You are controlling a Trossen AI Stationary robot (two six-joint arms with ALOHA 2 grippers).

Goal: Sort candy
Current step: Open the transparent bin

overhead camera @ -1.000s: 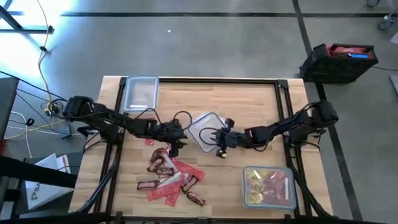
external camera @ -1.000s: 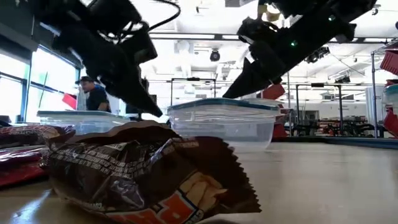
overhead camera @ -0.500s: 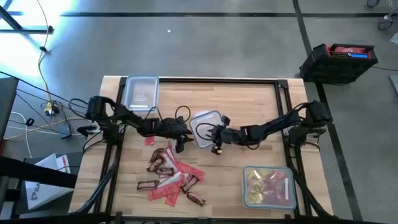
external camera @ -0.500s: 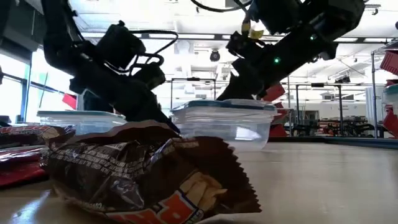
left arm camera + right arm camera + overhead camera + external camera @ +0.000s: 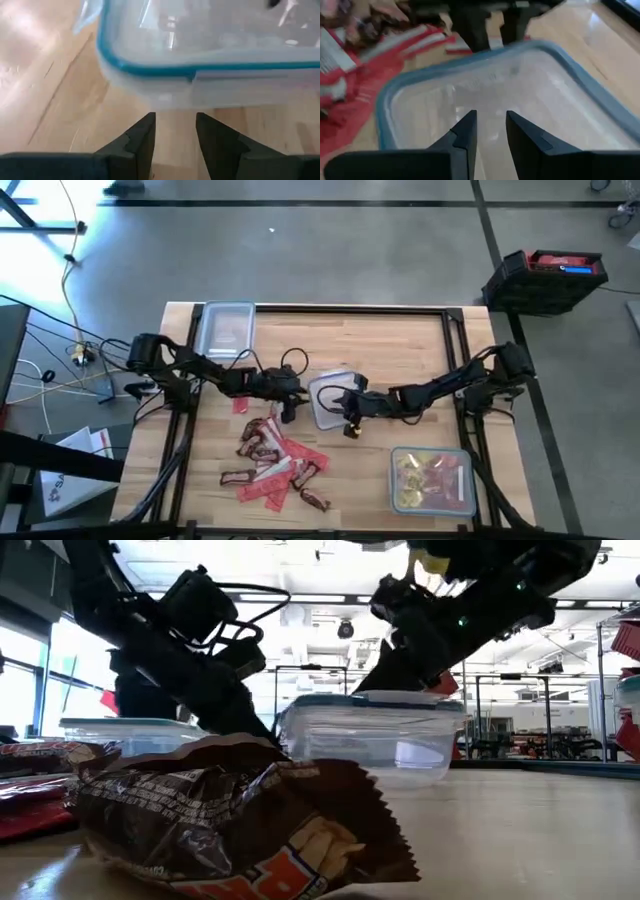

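In the low view a brown candy bar (image 5: 240, 825) close to the camera hides most of the worktop (image 5: 520, 840) and the left claw's tip. Both wrist views cut off the clear container (image 5: 210, 55). The red candy (image 5: 365, 75) is blurred.

a robotics lab or workshop is indicated: a grey concrete floor (image 5: 360, 250) with taped lines, loose cables (image 5: 60, 290), and metal racks (image 5: 520, 710) under bright ceiling lights.

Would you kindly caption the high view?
Both grippers, left and right, flank a clear container above the candy.
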